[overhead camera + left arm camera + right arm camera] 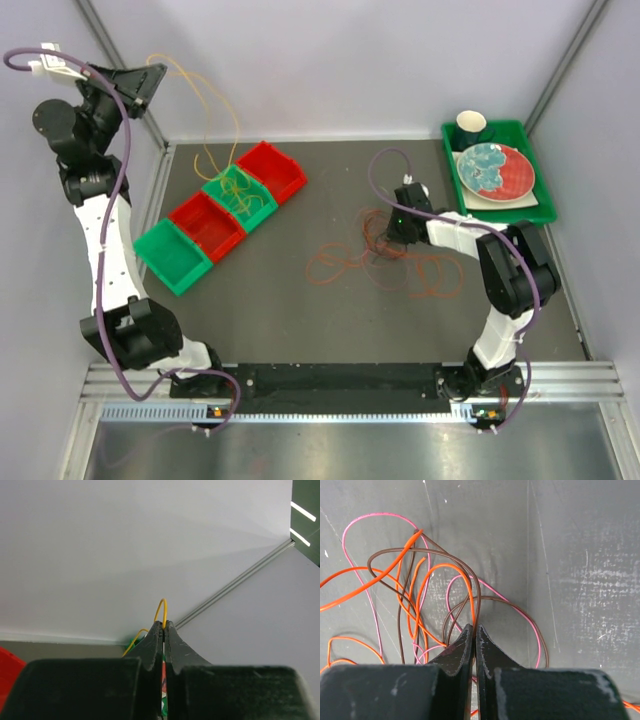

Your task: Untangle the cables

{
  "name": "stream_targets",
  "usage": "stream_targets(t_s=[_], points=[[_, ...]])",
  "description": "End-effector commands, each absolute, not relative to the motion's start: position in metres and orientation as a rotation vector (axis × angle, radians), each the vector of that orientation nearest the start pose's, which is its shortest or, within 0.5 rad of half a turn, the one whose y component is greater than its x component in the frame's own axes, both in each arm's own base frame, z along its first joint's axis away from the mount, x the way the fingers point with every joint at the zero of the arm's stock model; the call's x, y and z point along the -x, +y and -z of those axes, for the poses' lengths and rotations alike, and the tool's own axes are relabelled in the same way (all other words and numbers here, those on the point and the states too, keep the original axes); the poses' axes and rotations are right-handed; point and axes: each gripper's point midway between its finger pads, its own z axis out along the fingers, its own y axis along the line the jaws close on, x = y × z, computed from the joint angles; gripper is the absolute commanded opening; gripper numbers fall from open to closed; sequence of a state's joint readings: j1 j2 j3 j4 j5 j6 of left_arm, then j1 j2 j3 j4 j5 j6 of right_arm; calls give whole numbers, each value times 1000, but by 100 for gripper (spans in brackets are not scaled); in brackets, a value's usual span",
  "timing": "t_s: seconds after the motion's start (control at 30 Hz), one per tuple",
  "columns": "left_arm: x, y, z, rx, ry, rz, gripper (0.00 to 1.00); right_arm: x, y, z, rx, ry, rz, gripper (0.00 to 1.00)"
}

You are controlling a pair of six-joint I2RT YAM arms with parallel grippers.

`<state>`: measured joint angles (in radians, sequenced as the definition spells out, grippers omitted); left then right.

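Note:
My left gripper (150, 78) is raised high at the back left, shut on a thin yellow cable (205, 100). The cable hangs in an arc down into a green bin (240, 195), where more yellow cable lies. In the left wrist view the yellow cable (161, 607) loops out of the shut tips of the left gripper (163, 625). My right gripper (395, 225) is low on the tangle (385, 262) of orange, brown and pink cables. In the right wrist view the right gripper (474, 629) is shut on a brown cable (420, 551), with an orange cable (385, 565) running in beside it.
Red and green bins stand in a diagonal row at the left: a red bin (272, 170), the green one with the yellow cable, another red bin (208, 225) and a green bin (172, 255). A green tray (545, 210) at the back right holds a plate (497, 170) and a cup (471, 127).

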<state>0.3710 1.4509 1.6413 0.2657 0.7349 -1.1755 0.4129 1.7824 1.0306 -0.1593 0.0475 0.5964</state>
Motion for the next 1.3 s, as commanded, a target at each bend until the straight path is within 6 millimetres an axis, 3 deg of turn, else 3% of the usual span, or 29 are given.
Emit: stream_targets(t_s=[0.0,0.17,0.53,0.7,0.83,0.93,1.03,1.07,1.2,1.27], points=[[-424,6,-535,269,1273,1054,0,-392,197,-45,-239,2460,-408,0],[-447,-2,-509,272,1316,1053,0,-390,200,-42,-235,2469,-408,0],[-496,-18,-379,379,1495,1100,0,-387,204,-34,-222,2492,-389,0],[-512,-23,-318,406,1641,919,0,-387,204,-35,-220,2491,-386,0],[-518,-17,-291,392,1715,681,0,-386,203,-33,-221,2494,-384,0],[-520,-12,-281,371,1742,542,0,-385,202,-30,-221,2502,-378,0],[-515,-11,-295,366,1695,405,0,-385,202,-29,-223,2501,-381,0],[-509,-11,-310,360,1659,368,0,-385,203,-30,-223,2500,-382,0],[-498,11,-339,409,1567,174,0,-385,204,-29,-222,2503,-388,0],[-490,8,-353,422,1530,131,0,-386,204,-30,-224,2500,-389,0]])
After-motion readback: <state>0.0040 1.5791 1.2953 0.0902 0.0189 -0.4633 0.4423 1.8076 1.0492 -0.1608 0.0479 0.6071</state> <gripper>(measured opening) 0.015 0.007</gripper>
